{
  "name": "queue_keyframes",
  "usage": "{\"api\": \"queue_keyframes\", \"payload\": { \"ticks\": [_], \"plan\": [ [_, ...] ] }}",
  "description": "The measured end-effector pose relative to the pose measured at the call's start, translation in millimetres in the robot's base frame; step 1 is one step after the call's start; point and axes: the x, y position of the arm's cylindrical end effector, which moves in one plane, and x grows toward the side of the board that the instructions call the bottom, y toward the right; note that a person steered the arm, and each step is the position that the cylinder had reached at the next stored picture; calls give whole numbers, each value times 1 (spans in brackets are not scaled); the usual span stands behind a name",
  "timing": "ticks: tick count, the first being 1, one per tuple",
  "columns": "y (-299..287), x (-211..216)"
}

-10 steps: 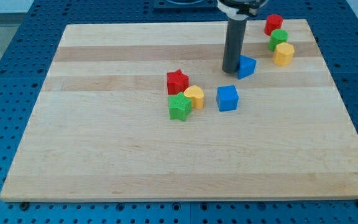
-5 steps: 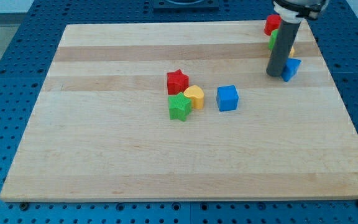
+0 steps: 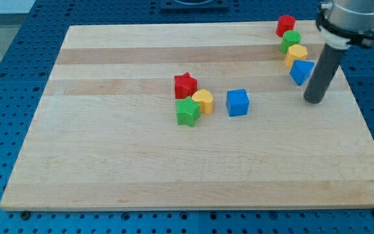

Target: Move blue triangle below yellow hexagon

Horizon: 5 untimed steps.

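Now the blue triangle sits near the worktop's upper right corner, directly under the yellow hexagon as the view runs and touching or nearly touching its lower edge. Above the hexagon come a green block and a red block, so the four form a short slanted column climbing toward the view's top. That arrangement reads as the goal met: the triangle lies below the hexagon, in line with it.

My tip rests on the wood just beside the triangle, to its lower right, with a narrow gap between them; it is not pressing on any block. The tool is a plain dark rod with nothing to open or close, so it holds nothing and can only shove. Standing off to the side like this makes sense if the push is finished, since any further contact from this flank would drive the triangle leftward out of line.

Well apart, near the worktop's middle, a red star, a yellow block with a rounded shape and a green star huddle together, and a blue cube stands just to their right. None of these bears on the task.
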Motion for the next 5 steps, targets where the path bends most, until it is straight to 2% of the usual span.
{"api": "queue_keyframes", "payload": {
  "ticks": [1, 5],
  "plan": [
    [6, -22],
    [4, -29]
  ]
}}
